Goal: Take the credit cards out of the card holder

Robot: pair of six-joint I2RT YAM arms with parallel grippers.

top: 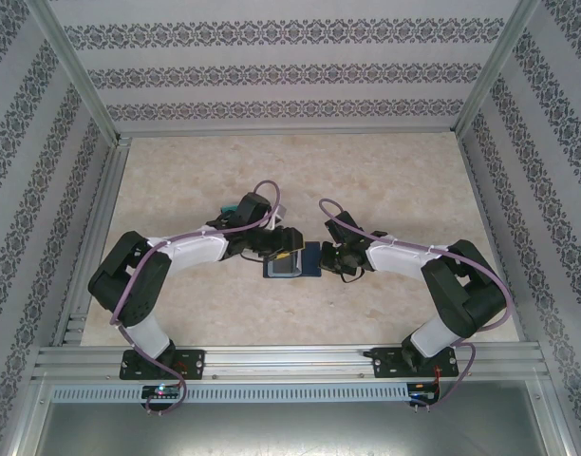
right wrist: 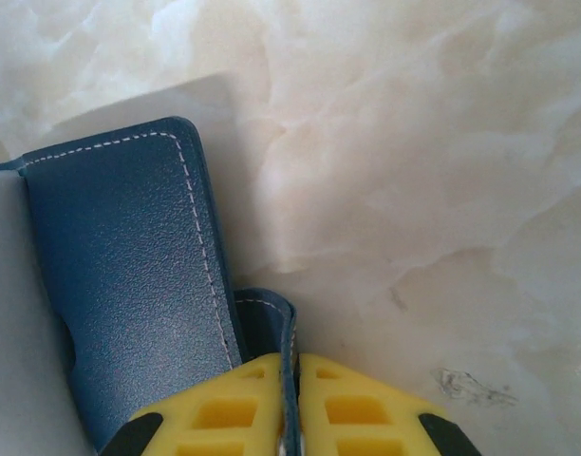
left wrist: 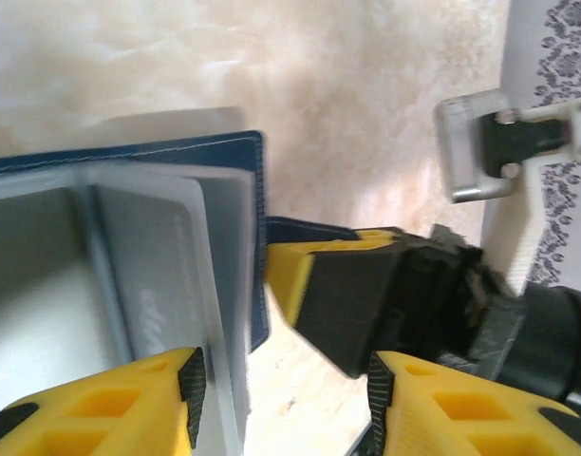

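The card holder (top: 292,263) lies open on the marble tabletop between both arms, navy outside (right wrist: 129,275) and grey-blue inside (left wrist: 44,285). A pale grey credit card (left wrist: 162,275) sits in its inner pocket. My left gripper (left wrist: 287,385) is open and straddles the pocket's outer edge, its left fingertip (left wrist: 192,380) over the pocket and the other over bare table. In the top view the left gripper (top: 277,249) is at the holder's left half. My right gripper (right wrist: 295,380) is shut on the holder's small side tab (right wrist: 271,318); from above the right gripper (top: 330,256) is at the holder's right edge.
Patterned walls and aluminium rails (top: 290,359) enclose the table (top: 385,180). A small teal piece (top: 232,207) peeks out beside the left wrist; I cannot tell what it is. The right arm's camera housing (left wrist: 471,142) hangs above its fingers.
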